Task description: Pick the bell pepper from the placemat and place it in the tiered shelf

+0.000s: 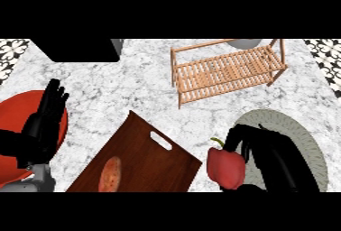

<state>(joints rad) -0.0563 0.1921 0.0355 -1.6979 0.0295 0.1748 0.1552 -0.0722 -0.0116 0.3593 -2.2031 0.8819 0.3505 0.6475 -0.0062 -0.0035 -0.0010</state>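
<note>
A red bell pepper [226, 168] with a green stem sits at the lower right, at the left edge of the grey oval placemat [310, 149]. My right hand [266, 151] lies over the placemat, its fingers curled against the pepper's right side and top. The wooden tiered shelf [226, 72] stands at the upper right of the counter with nothing on its slats. My left hand [45, 119] rests open at the left edge, fingers up, over a red plate [16, 110].
A dark wooden cutting board [143, 158] with a handle slot lies at the lower middle, a brown food item [110, 173] on it. A black appliance [80, 49] sits at the upper left, a grey bowl [248, 43] behind the shelf.
</note>
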